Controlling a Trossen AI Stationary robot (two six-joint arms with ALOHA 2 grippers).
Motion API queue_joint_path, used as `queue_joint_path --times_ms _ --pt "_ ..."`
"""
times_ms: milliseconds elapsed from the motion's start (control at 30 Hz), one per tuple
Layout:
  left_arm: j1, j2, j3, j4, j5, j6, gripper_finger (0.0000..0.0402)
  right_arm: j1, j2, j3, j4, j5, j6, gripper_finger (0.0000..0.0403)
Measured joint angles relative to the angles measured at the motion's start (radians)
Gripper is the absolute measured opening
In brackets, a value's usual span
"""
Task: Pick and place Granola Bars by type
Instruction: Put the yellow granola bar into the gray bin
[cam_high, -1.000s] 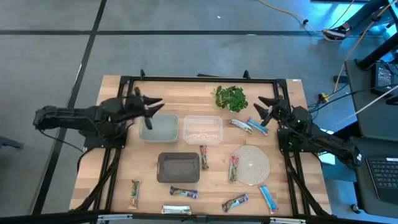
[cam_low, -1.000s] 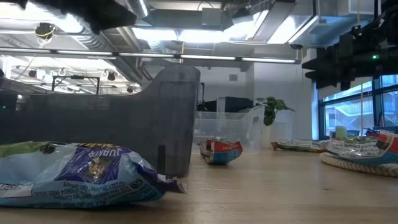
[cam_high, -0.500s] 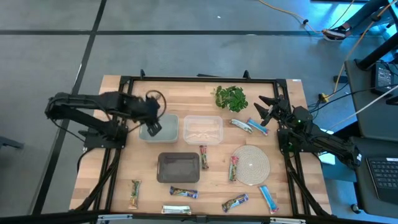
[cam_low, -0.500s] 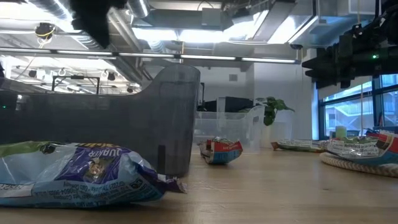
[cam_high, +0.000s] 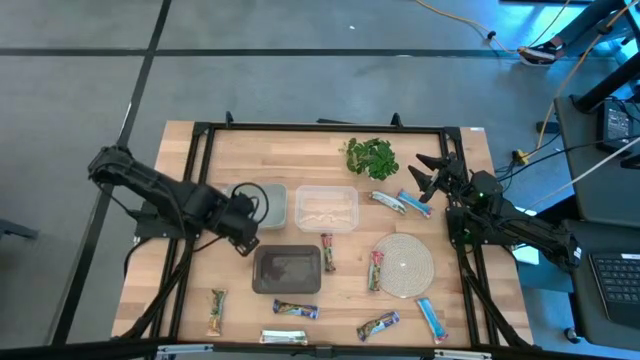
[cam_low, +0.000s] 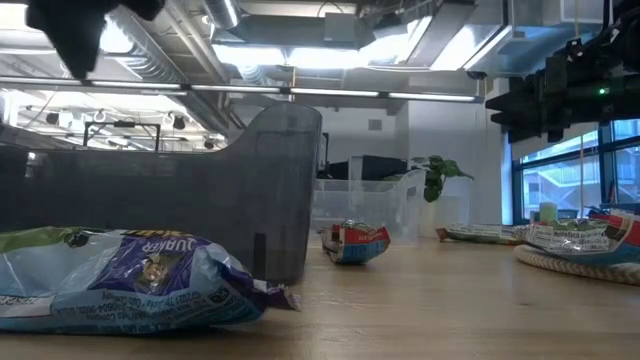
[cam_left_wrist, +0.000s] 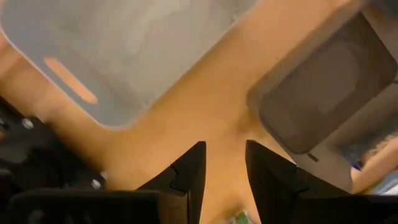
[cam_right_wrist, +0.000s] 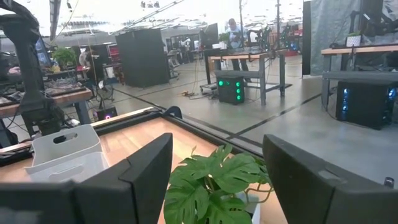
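Note:
Several granola bars lie flat on the wooden table: a green-and-red one (cam_high: 328, 253) beside the dark bin (cam_high: 287, 270), a blue one (cam_high: 295, 310), a silver-yellow one (cam_high: 283, 337), and others near the front edge and at the right (cam_high: 413, 203). One bar (cam_high: 376, 270) rests on the edge of the woven mat (cam_high: 404, 265). My left gripper (cam_high: 245, 236) points down over bare wood between the pale bin (cam_high: 268, 205) and the dark bin, narrowly open and holding nothing (cam_left_wrist: 224, 165). My right gripper (cam_high: 425, 178) waits partly open at the far right, level.
A clear bin (cam_high: 326, 208) stands right of the pale bin. A green leafy plant (cam_high: 372, 157) sits at the far edge, just ahead of the right gripper (cam_right_wrist: 217, 174). A black frame (cam_high: 320, 127) rims the table. Bare wood lies left of the dark bin.
My left gripper has swung from the table's far left, over the pale bin, toward the near edge. It has tipped from level to pointing down and rolled. It now hangs between the pale and dark bins. Nothing on the table has moved.

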Motion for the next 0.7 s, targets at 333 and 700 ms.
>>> queue_joint_path --times_ms 333,700 --pt "-0.096 0.000 0.000 0.000 0.000 -0.084 0.0111 0.000 0.000 0.000 -0.001 -0.002 0.000 0.0251" --pt "-0.098 0.000 0.000 -0.009 -0.028 -0.061 0.0166 0.000 0.000 0.000 -0.037 -0.013 0.029 0.0251"
